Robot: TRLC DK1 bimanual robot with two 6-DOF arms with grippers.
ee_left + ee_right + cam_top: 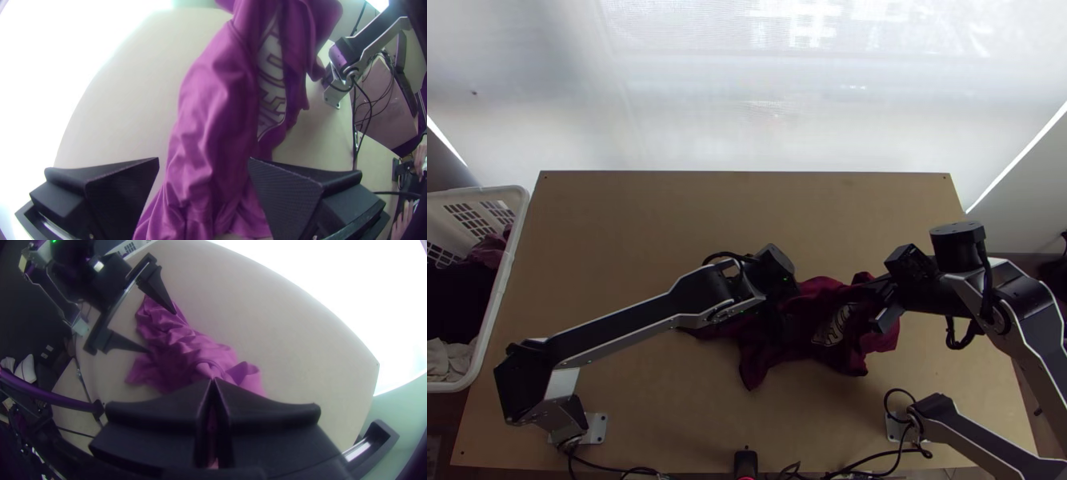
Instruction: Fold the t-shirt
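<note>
The dark red t-shirt (pixel 879 339) lies bunched and rumpled near the table's middle, a pale print (pixel 833 326) showing on it. Above its left part is my left gripper (pixel 776 274); the left wrist view has this gripper (pixel 203 159) open, with the shirt (pixel 213 115) running beneath and between its fingers. Over the shirt's right part is my right gripper (pixel 872 290). In the right wrist view this gripper (pixel 213 379) is shut, its tips in front of the creased cloth (pixel 189 346); whether they pinch any of it I cannot tell.
A white laundry basket (pixel 517 240) with clothes stands at the table's left edge. Bare wood (pixel 667 216) stretches behind the shirt. Black cables (pixel 883 454) run along the near edge, and another arm part (pixel 939 412) stands at the lower right.
</note>
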